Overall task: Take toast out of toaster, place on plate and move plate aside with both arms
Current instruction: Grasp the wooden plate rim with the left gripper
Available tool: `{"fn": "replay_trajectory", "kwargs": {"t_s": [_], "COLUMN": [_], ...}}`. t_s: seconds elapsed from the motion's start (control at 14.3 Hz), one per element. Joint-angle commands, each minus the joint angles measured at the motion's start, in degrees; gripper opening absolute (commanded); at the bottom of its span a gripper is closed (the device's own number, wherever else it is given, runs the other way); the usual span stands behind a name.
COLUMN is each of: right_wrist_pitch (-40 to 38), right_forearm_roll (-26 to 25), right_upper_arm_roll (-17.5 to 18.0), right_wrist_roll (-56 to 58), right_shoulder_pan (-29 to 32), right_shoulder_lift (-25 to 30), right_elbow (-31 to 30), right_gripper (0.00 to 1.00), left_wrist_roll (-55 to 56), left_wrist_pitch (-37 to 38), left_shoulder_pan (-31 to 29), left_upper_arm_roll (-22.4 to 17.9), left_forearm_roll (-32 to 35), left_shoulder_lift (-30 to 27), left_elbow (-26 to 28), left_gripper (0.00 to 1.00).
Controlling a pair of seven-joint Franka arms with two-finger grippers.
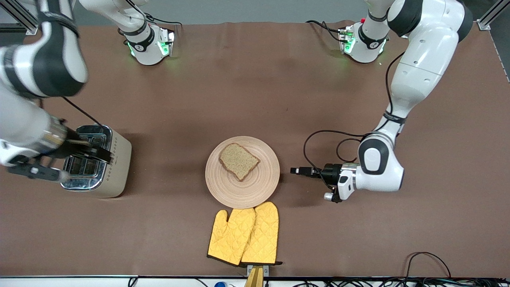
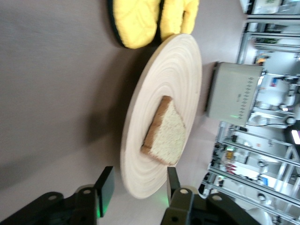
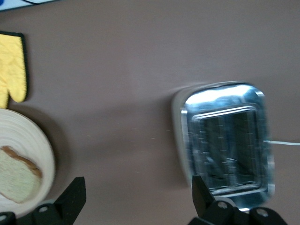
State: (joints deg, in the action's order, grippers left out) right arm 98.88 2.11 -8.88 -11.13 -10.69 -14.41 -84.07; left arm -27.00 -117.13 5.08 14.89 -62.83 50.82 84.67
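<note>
The toast (image 1: 238,161) already lay on the plate (image 1: 261,187), both in the middle of the table (image 1: 255,79), with the emptied toaster (image 1: 115,167) toward the right arm's end. The left gripper (image 1: 297,170) sat low beside the plate's rim, its fingers (image 2: 105,184) apart with the rim just ahead of the gap, gripping nothing that I could see. The right gripper (image 1: 97,153) hung over the toaster, jaws wide and empty.

To do the move well, I judged both grippers should take opposite edges of the plate, low and level, and slide it together so the toast didn't shift. The right arm had yet to come across.

A brown mat covered the table; yellow mitts (image 1: 245,235) lay touching the plate's nearer edge, so the plate should go away from them. Metal racks (image 2: 262,154) stood around the room.
</note>
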Motion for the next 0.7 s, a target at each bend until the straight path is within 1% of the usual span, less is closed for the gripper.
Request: {"fn": "replay_trajectory", "kwargs": {"t_s": [0.0, 0.14, 0.21, 0.28, 0.35, 0.49, 0.56, 0.63], "right_wrist_pitch": [-1.93, -1.77, -1.07, -0.97, -1.49, -2.29, -2.2, -2.37], "right_forearm_roll": [-0.35, -1.22, -2.97, -4.38, -4.48, -4.48, -4.48, -4.48], "right_upper_arm_roll": [-4.82, -5.54, -5.45, -5.19, -4.92, -4.66, -3.44, -2.99], "right_wrist_roll": [7.85, 9.46, 9.46, 9.37, 9.46, 9.37, 9.2, 9.2], "right_shoulder_pan": [-0.39, -0.39, -0.39, -0.39, -0.04, 0.49, 1.45, 1.81], "right_shoulder_lift": [9.12, 14.82, 17.29, 18.62, 19.68, 21.79, 22.75, 22.76], "right_elbow": [-7.86, -11.36, -12.69, -12.96, -13.05, -14.28, -15.5, -15.6], "right_gripper": [1.0, 1.0, 1.0, 1.0, 1.0, 1.0, 1.0, 1.0], "left_wrist_roll": [-6.29, -8.68, -9.38, -9.48, -9.48, -9.39, -9.48, -9.48], "left_wrist_pitch": [-1.43, -1.87, -2.57, -4.23, -6.16, -7.58, -8.11, -8.64], "left_shoulder_pan": [1.42, 1.94, 2.64, 2.74, 3.35, 4.4, 4.67, 4.85], "left_upper_arm_roll": [-0.12, -0.12, -0.12, -0.12, -0.12, -0.12, -0.03, -0.03], "left_forearm_roll": [-5.89, -6.77, -7.13, -7.65, -7.66, -8.53, -8.71, -8.88], "left_shoulder_lift": [1.99, 3.31, 3.93, 4.11, 4.72, 5.6, 5.95, 6.13], "left_elbow": [-0.47, -0.56, -0.64, -0.56, -0.73, -0.91, -1.0, -1.0], "left_gripper": [0.5, 0.46, 0.41, 0.36, 0.35, 0.33, 0.32, 0.28]}}
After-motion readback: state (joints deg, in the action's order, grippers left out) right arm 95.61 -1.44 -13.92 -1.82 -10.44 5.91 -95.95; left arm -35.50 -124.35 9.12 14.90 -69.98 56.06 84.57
